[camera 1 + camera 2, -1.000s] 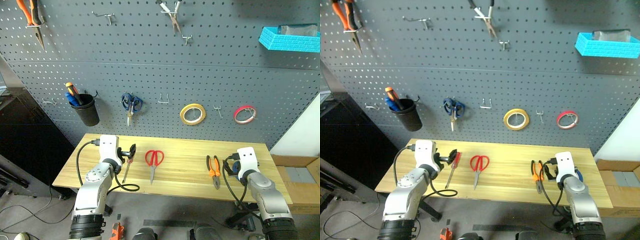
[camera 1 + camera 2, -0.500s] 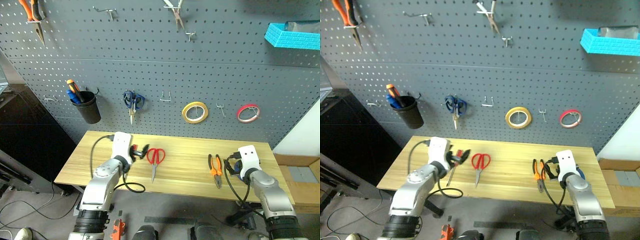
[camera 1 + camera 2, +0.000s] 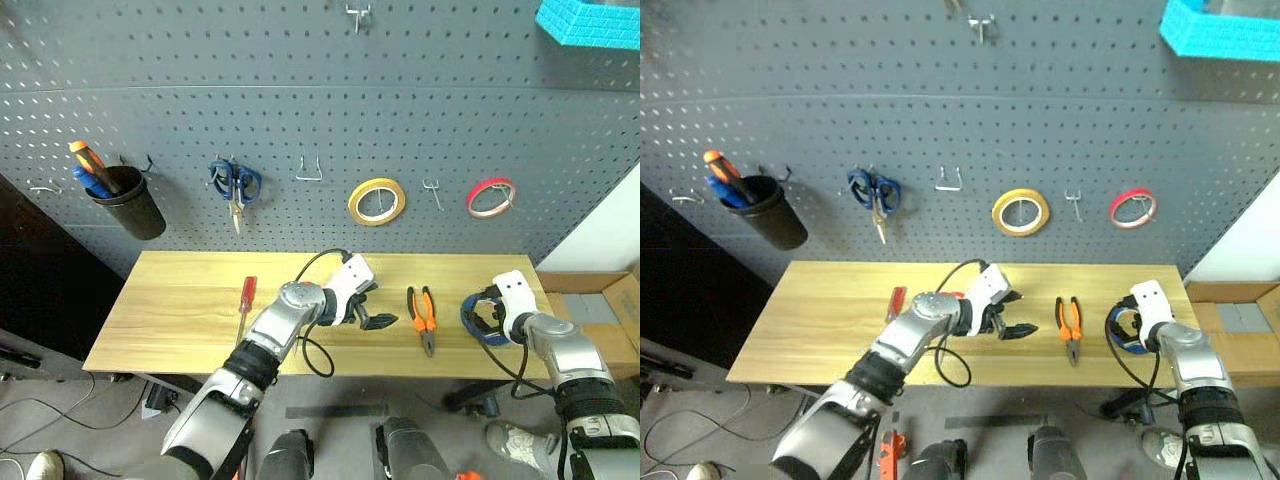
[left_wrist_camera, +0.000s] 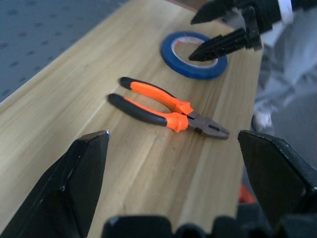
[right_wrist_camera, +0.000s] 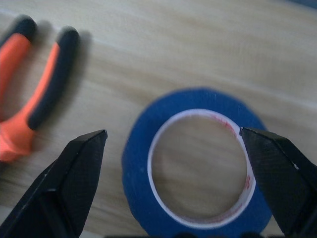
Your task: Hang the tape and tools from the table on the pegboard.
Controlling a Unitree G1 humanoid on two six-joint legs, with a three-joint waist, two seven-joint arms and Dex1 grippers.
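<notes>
While the blue tape (image 3: 483, 319) lies flat at the right end of the light-wood bench (image 3: 180, 310), the head views show the left gripper (image 3: 374, 318) reaching across the middle of the bench, its fingers spread wide and holding nothing, just beside the orange-and-black pliers (image 3: 424, 315). A red-handled screwdriver (image 3: 245, 304) rests left of the arm. Over the tape, the right gripper (image 3: 1124, 328) hovers, equally wide and empty. On the grey pegboard (image 3: 300, 120) hang blue-handled scissors (image 3: 235, 187), a yellow tape roll (image 3: 376, 201), a red-pink roll (image 3: 489, 197) and a black cup (image 3: 128, 201) of tools.

From the left wrist, the pliers (image 4: 166, 110) lie between the spread fingers (image 4: 74, 186), with the tape (image 4: 193, 54) beyond and the other gripper (image 4: 225, 29) poised above it.

From the right wrist, the tape (image 5: 198, 163) sits centred between the parted fingers (image 5: 64, 186), not touched, the pliers' handles (image 5: 34, 84) alongside.
</notes>
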